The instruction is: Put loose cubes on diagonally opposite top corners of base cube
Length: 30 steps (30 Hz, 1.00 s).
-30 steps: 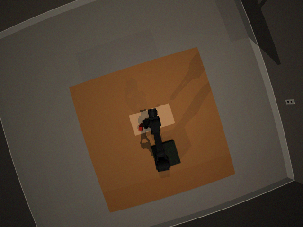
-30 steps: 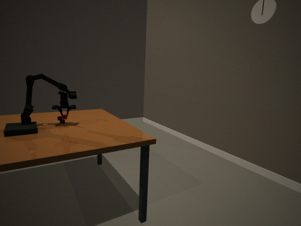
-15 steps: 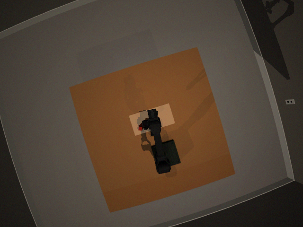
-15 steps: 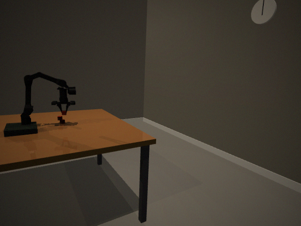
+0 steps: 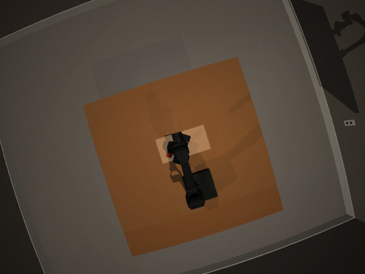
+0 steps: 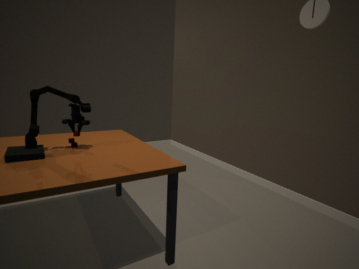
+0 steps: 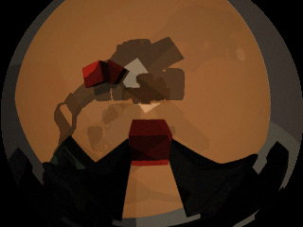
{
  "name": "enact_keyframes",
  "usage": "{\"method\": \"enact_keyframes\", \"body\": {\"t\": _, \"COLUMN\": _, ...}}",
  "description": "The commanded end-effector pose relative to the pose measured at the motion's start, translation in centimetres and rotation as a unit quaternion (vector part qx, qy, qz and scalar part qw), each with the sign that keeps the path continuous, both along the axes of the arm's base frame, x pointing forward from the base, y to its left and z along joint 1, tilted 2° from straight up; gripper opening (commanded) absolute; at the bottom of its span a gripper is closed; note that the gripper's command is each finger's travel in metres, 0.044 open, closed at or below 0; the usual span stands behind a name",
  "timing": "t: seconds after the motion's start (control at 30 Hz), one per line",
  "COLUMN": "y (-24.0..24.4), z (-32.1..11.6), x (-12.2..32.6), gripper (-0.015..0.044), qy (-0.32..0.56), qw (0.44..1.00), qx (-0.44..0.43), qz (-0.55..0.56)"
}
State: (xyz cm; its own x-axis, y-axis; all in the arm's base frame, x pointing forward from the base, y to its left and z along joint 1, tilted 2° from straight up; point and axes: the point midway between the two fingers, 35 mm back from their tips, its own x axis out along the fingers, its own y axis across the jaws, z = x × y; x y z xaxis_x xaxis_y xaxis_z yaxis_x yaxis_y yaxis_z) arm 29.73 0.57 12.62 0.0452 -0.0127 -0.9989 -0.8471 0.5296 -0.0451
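I hold one red cube (image 7: 151, 140) pinched in the gripper (image 7: 151, 151), raised above the desk (image 7: 215, 57) for clearance. The base cube (image 7: 115, 71), already carrying another cube (image 7: 94, 74), sits upper left in the wrist view.

One red cube (image 7: 151, 142) is clamped between the fingers of the pincer (image 7: 151, 151), held level and well above the counter (image 6: 115, 156); its top face looks dark red and its lower edge brighter. In the exterior view this held cube (image 6: 76, 133) hangs just above the others. The second red cube (image 7: 95, 74) sits turned at an angle on top of a darker base cube (image 7: 116, 71), partly in shadow.
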Motion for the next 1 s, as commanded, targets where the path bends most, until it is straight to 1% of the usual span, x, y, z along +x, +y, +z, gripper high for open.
{"method": "enact_keyframes", "body": {"t": 0.0, "y": 0.9, "z": 0.0, "x": 0.2, "gripper": 0.0105, "qy": -0.002, "qw": 0.998, "qx": 0.006, "qz": -0.057}}
{"method": "enact_keyframes", "body": {"t": 0.47, "y": 3.8, "z": -0.4, "x": 0.4, "gripper": 0.0105, "qy": -0.002, "qw": 0.969, "qx": 0.017, "qz": -0.248}}
{"method": "enact_keyframes", "body": {"t": 0.97, "y": 6.6, "z": -0.7, "x": 0.5, "gripper": 0.0105, "qy": -0.004, "qw": 0.894, "qx": 0.026, "qz": -0.447}}
